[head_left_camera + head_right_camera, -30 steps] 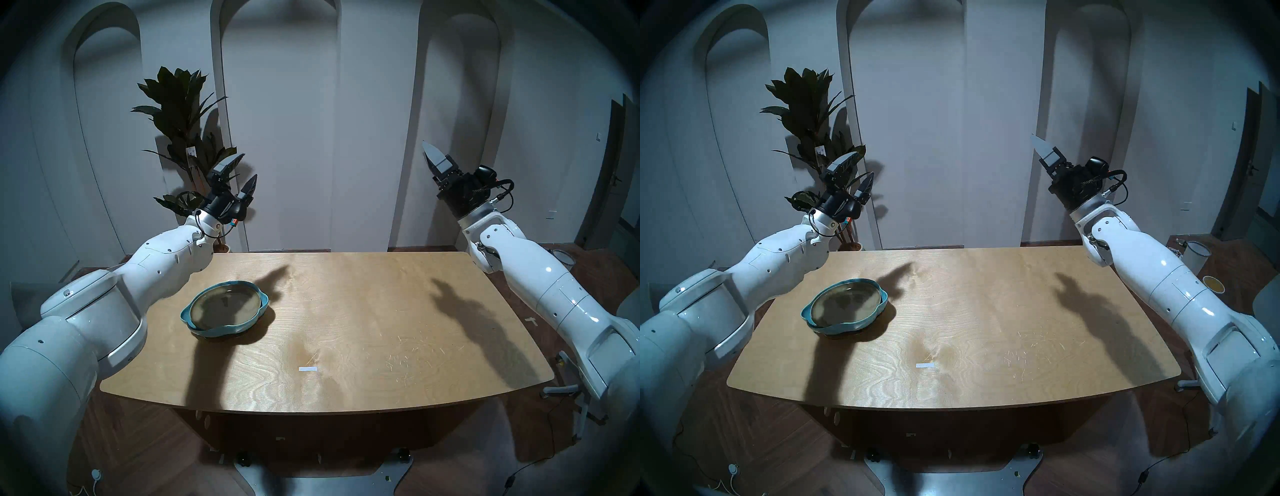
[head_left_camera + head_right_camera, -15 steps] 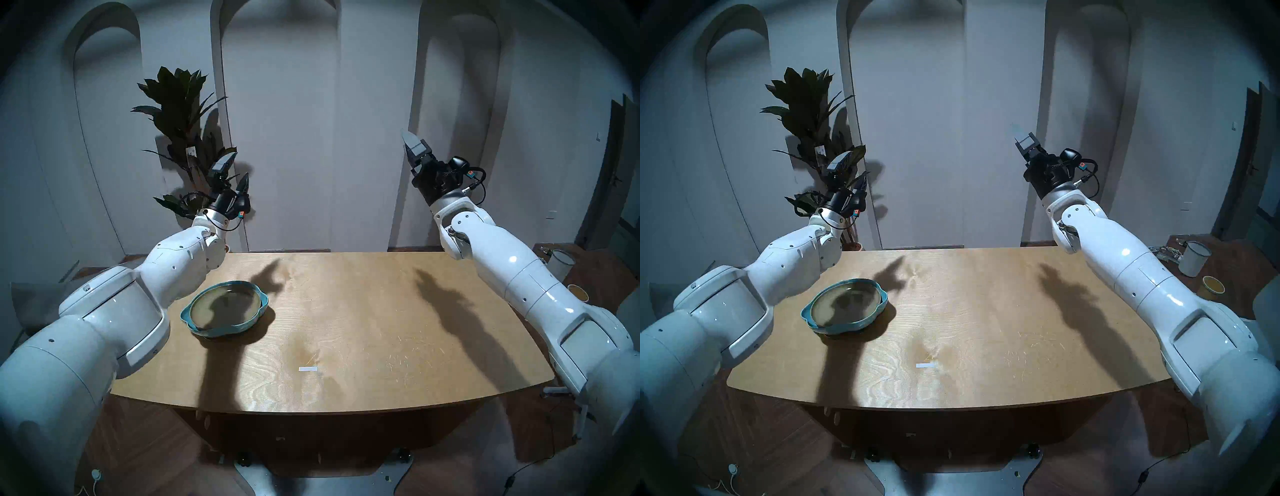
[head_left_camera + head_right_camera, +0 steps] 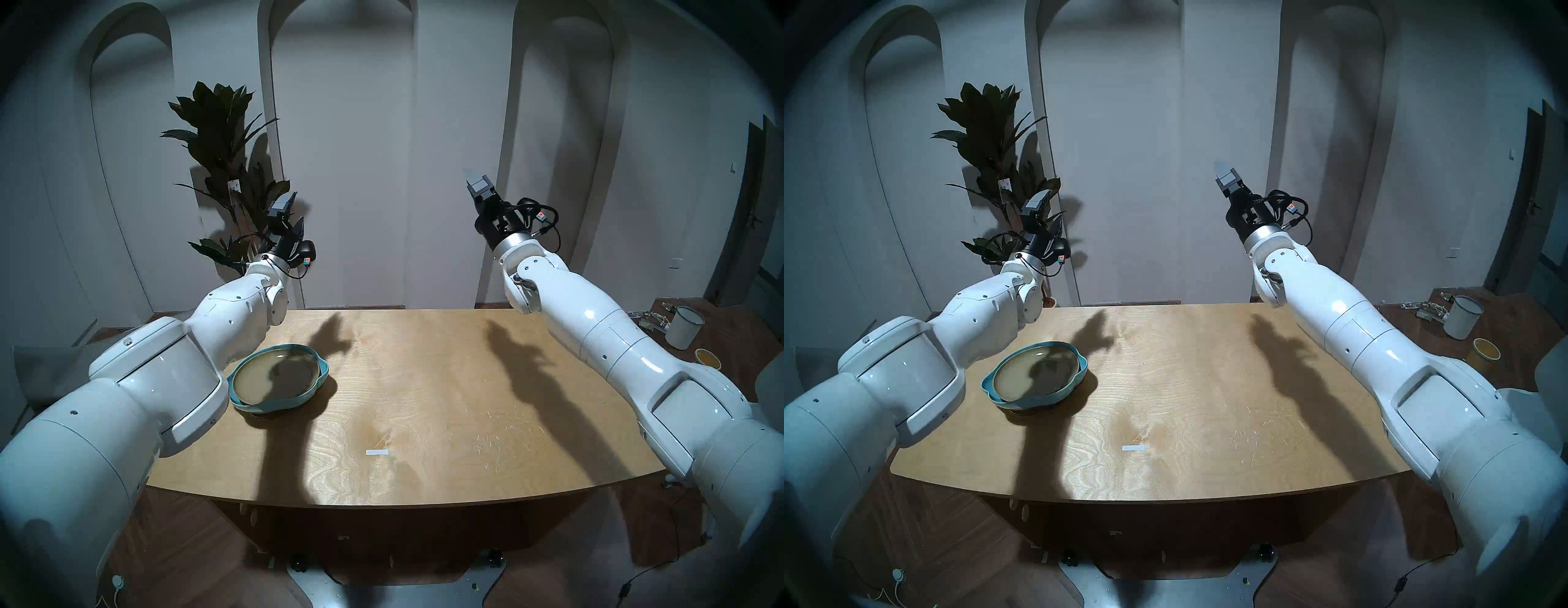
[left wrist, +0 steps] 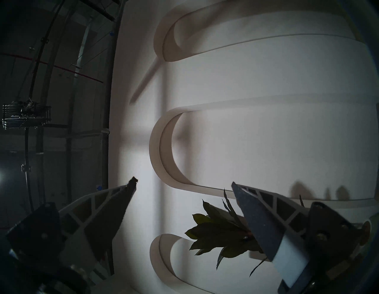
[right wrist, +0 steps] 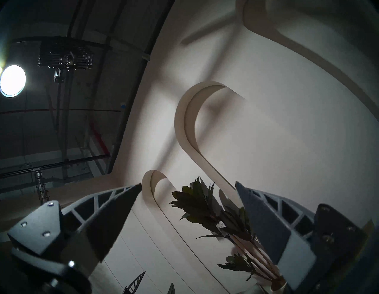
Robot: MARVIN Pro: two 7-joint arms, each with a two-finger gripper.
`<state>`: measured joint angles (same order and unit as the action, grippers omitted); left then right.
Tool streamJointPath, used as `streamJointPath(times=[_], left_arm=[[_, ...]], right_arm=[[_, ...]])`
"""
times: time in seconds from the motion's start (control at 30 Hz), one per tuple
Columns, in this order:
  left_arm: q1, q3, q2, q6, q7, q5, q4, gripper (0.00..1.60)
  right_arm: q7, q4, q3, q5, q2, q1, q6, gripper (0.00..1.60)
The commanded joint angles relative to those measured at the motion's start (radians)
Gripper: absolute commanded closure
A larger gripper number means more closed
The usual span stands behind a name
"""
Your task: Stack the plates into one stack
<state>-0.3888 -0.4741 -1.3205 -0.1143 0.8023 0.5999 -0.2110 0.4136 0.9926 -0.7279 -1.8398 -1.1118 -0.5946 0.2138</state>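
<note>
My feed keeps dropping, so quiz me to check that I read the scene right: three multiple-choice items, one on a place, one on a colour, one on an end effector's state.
1. Where on the table is the stack of plates?
A. its left half
B. its right half
C. its front edge

2. What colour is the lobed plate under the top plate?
A. red
B. sky blue
C. white

3. How is the left end effector?
A. shut on a plate
B. open and empty
C. resting on the table

Key: 1 A, the stack sits under the left arm. 2 B, a blue rim rings the olive-beige top plate. 3 B, its wrist view shows the fingers apart, only wall and leaves between.
</note>
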Motion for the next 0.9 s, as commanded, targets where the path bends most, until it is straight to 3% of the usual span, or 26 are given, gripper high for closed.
streamJointPath(times=[0.0, 0.5, 0.87], left_arm=[[0.071, 0.012, 0.0, 0.04, -0.013, 0.02, 0.021, 0.0], [0.077, 0.092, 0.01, 0.086, 0.011, 0.103, 0.054, 0.0], [0.09, 0.126, 0.056, 0.099, 0.01, 0.139, 0.086, 0.0]], right_arm=[[-0.047, -0.016, 0.017, 0.026, -0.055, 0.069, 0.005, 0.0], [-0.103, -0.029, 0.062, 0.095, -0.059, 0.1, 0.032, 0.0], [-0.151, -0.026, 0.057, 0.118, -0.026, 0.085, 0.047, 0.0]])
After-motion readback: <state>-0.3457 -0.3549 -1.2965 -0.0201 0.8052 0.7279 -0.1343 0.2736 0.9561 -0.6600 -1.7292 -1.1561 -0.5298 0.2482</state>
